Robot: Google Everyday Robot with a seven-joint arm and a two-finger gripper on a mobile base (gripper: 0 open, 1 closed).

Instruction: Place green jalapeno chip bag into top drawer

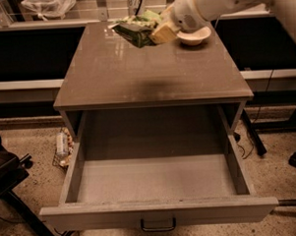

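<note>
Nearest, pulled far out toward the camera: a wide grey-brown box top drawer (157,214). Low on its flat front panel, a small dark metal handle (158,224), close to the bottom frame edge. Open from above over the front part. Rear part shaded beneath the overhang, so the back wall hard to make out. Low side walls left and right, flat grey bottom between them.

Left of the drawer, on the speckled floor (36,139), a small white bottle or can in a low wire basket, print unreadable. Nearer on that side, a dark stand or chair base (10,180), cut off by the frame.

Above the drawer, a flat brown glossy cabinet top (151,75) — a broad bare stretch across the near and middle parts, square edges on three visible sides, a soft dark shadow near the front edge.

At the far end of that top, the wrinkly green foil jalapeno chip bag (133,32), well apart from the drawer. Seemingly lifted off the surface, though contact underneath hard to judge. Clamped on the bag's right end, the tan-fingered gripper (158,34) — fingertips partly buried in the foil. Just right of it, a white round bowl (196,36), its left rim hidden behind the gripper's wrist. Beyond, the white robot arm (216,1) running out at the top right corner.

Farthest back at upper left, a translucent plastic bag (47,4), cropped by the top edge.
</note>
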